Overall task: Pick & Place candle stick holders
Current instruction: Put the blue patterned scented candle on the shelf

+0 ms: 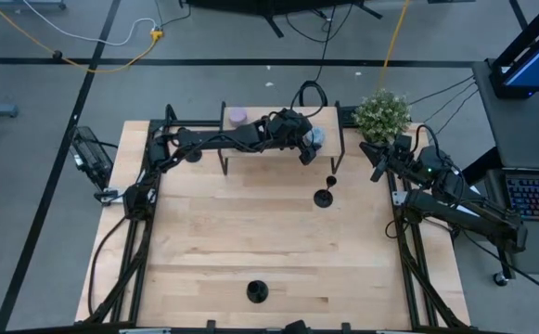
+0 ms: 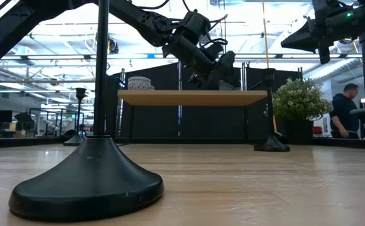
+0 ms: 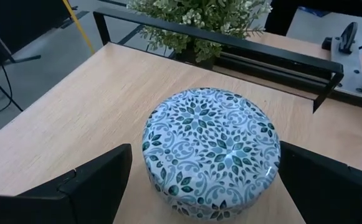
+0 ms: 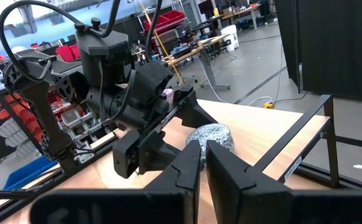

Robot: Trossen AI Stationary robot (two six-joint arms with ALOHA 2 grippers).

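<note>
Nearest, one candle stick holder [image 2: 88, 169]; left gripper [image 3: 199, 186], jaws spread, straddles patterned tin [image 3: 212, 149] at twelve o'clock; better retarget.

Table [image 1: 278, 250], passage and obstructions.

- Middle and left side: bare wood, open to approach from above, but for one candle stick holder at far left, under the left arm.
- Near edge, centre: one candle stick holder [image 1: 257, 292], alone, clear all round.
- Right of centre: one candle stick holder [image 1: 324, 197], close to the shelf.
- Far edge: raised shelf [image 1: 278, 119] on black legs. The left arm lies across it, its left gripper [image 1: 308, 141] spread about a patterned tin [image 3: 212, 152]; a lilac tin [image 1: 238, 116] sits at the shelf's left end.
- Far right corner: potted plant [image 1: 382, 113], right arm beside it.
</note>
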